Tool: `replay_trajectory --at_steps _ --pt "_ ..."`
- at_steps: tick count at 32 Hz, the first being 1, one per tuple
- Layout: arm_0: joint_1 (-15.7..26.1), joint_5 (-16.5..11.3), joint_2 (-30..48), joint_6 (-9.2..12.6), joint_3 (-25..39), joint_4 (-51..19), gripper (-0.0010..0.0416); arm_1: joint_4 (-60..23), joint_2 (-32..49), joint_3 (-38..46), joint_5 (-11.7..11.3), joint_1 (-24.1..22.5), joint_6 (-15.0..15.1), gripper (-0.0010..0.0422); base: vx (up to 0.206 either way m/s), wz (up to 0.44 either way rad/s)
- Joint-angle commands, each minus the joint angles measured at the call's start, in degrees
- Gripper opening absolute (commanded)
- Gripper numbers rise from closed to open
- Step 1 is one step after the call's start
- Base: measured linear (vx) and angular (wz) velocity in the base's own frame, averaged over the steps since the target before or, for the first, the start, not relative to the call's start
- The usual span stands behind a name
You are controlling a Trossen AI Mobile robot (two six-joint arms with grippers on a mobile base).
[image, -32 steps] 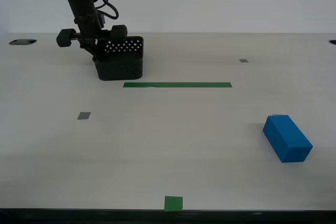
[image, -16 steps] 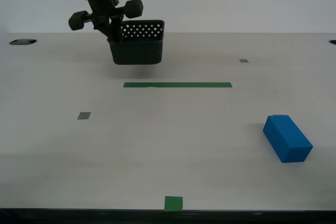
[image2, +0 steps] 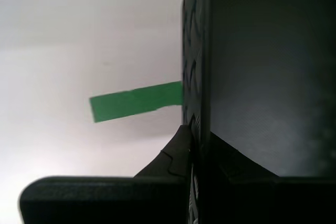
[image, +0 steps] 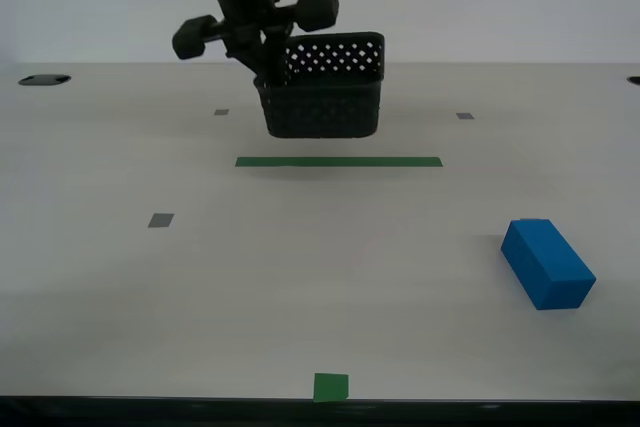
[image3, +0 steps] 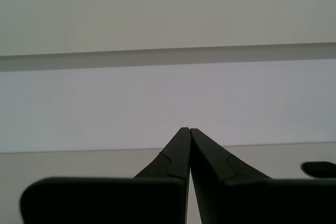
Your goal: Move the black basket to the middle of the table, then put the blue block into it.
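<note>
I have the black basket [image: 324, 88] pinched by its wall in my second gripper [image: 268, 75], jaws clamped on the rim at the corner nearest the arm, and it hangs clear of the table [image: 300, 287], just behind the green tape strip [image: 338, 161] and over that strip's end on the exterior view's left. The second wrist view shows the basket wall [image2: 262, 77] filling the right half of the frame with the strip [image2: 135, 101] to its left. My first gripper [image3: 189, 132] has its jaws pressed together on nothing. The blue block [image: 546, 263] lies untouched on the table, well in front of the strip and past its far end. By my judgement, step 1 is midway: setting down remains, then the whole of step 2.
</note>
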Motion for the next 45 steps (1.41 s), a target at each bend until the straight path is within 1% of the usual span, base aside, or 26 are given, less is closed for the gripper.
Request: replay_trajectory --at_steps 1,3,8,12,15,16,18,19,20,21,22,23,25,26,27,30,32,33,34,35,36,37,39,40,43,45 --pt "0.0 0.0 0.0 0.7 0.0 -0.1 0.0001 4.4 0.0 -3.0 0.2 -1.2 -3.4 -0.0001 0.000 0.000" --pt "0.0 0.0 0.0 0.8 0.0 -0.1 0.0001 7.2 0.0 -6.2 0.1 -1.6 -4.4 -0.0001 0.000 0.000" --pt "0.0 0.0 0.0 1.2 0.0 -0.1 0.0001 12.9 0.0 -11.3 0.1 -1.7 -4.4 0.0000 0.000 0.000" --pt "0.1 0.0 0.0 1.4 0.0 -0.2 0.0000 14.7 0.0 -11.5 0.0 -1.7 -4.5 0.0008 0.000 0.000" --pt "0.1 0.0 0.0 1.6 0.0 -0.5 0.0000 14.8 0.0 -11.6 0.0 -1.7 -4.5 0.0054 0.000 0.000" --pt "0.1 0.0 0.0 1.7 0.0 -0.7 0.0001 14.9 0.0 -11.6 0.0 -1.7 -4.9 0.0084 0.000 0.000" --pt "0.1 0.0 0.0 1.7 0.0 -0.8 0.0000 15.1 0.0 -11.6 0.0 -1.7 -5.3 0.0109 0.000 0.000" --pt "0.1 0.0 0.0 1.7 0.0 -1.0 0.0001 15.2 0.0 -11.6 0.0 -1.7 -5.7 0.0130 0.000 0.000" --pt "0.1 0.0 0.0 1.8 0.0 -1.0 0.0000 15.3 0.0 -11.6 0.8 -1.7 -5.9 0.0172 0.000 0.000" --pt "0.1 0.0 0.0 1.9 0.0 -1.2 0.0001 15.4 0.0 -11.6 1.7 -1.7 -5.9 0.0193 0.000 0.000" --pt "0.1 0.0 0.0 2.1 0.0 -1.4 0.0001 15.4 0.0 -11.6 2.2 -1.7 -6.0 0.0203 0.000 0.000" --pt "0.1 0.0 0.0 2.3 0.0 -1.8 0.0001 15.4 0.0 -11.4 3.1 -1.7 -6.0 0.0227 0.000 0.000" --pt "0.2 0.0 0.0 3.2 0.0 -2.7 0.0001 15.4 -0.1 -10.8 3.1 -1.6 -6.1 0.0242 0.000 0.000" --pt "0.2 0.0 0.0 3.9 0.0 -3.2 0.0001 15.4 -0.1 -10.3 3.1 -1.5 -6.1 0.0246 0.000 0.000" --pt "0.2 -0.1 0.0 4.1 0.0 -3.6 0.0001 15.4 -0.1 -10.0 3.1 -1.5 -6.1 0.0248 0.000 0.000" --pt "0.3 -2.0 0.0 4.8 2.3 -11.0 0.0001 15.4 -0.2 -7.6 3.1 -1.2 -5.8 0.0243 0.000 0.000" --pt "0.4 -4.2 0.0 4.9 7.7 -26.5 0.0001 15.4 -0.2 -4.3 3.1 -0.9 -5.5 0.0228 0.000 0.000" --pt "0.4 -4.5 0.0 4.9 8.9 -29.6 0.0000 15.5 -0.1 -3.6 3.0 -0.9 -5.2 0.0225 0.000 0.000" --pt "0.4 -5.2 0.0 4.9 12.7 -39.8 0.0001 15.6 -0.1 -1.6 2.6 -0.5 -3.3 0.0217 0.000 0.000" --pt "0.4 -5.8 0.0 4.9 14.0 -43.1 0.0000 15.6 -0.1 -0.9 2.4 -0.3 -2.8 0.0216 0.000 0.000" --pt "0.4 -8.1 0.0 5.0 16.4 -49.7 0.0001 15.6 -0.1 0.3 1.3 0.0 -1.9 0.0213 0.000 0.000" --pt "0.4 -9.2 0.0 5.0 17.4 -52.3 0.0001 15.5 -0.1 0.9 0.6 0.2 -1.6 0.0212 0.000 0.000" --pt "0.8 -13.0 0.0 5.0 20.9 -62.0 0.0001 15.6 -0.1 2.6 -1.9 1.0 0.4 0.0211 0.000 0.000" --pt "0.8 -13.4 0.0 5.0 21.4 -63.7 0.0001 15.6 -0.1 2.9 -2.0 1.2 0.6 0.0211 0.000 0.000" --pt "2.1 -14.0 0.0 5.0 23.1 -75.4 0.0001 15.4 -0.1 4.0 -2.0 3.2 2.0 0.0210 0.000 0.000" --pt "3.0 -14.2 0.0 5.0 22.5 -78.2 0.0001 15.3 -0.1 4.1 -2.0 4.0 2.2 0.0210 0.000 0.000"
